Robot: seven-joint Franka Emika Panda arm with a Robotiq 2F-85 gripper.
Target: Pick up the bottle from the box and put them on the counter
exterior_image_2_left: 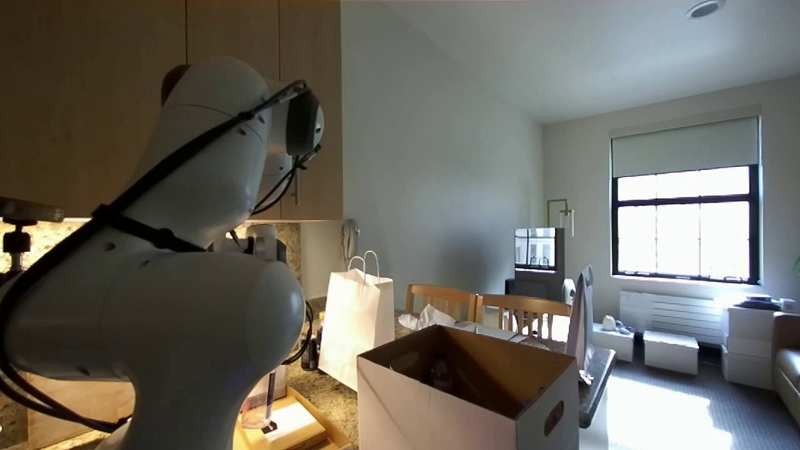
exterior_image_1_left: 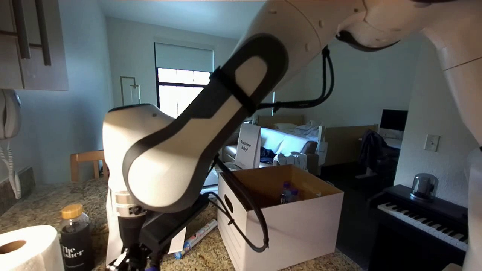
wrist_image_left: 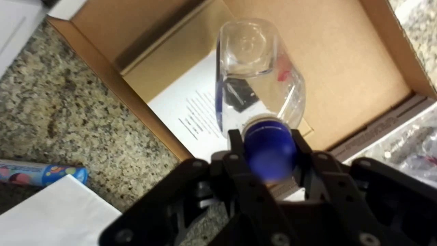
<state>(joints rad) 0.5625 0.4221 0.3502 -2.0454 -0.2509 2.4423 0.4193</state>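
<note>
Bottle (wrist_image_left: 263,92) outside the white carton (exterior_image_1_left: 293,233), blue cap (wrist_image_left: 269,150) pinched in our gripper (wrist_image_left: 268,136), right over a shallow cardboard tray (wrist_image_left: 341,68); touching it, we can't tell. Placing step, we'd say: next we need bare bench (wrist_image_left: 51,112), gentle lowering, then release.

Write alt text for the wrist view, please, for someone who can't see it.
The gripper grips a clear plastic bottle by its blue screw cap, over an open, shallow cardboard tray holding a white sheet with lines of print. At left, a blue tube with colored spots lies on the speckled stone counter.
</note>
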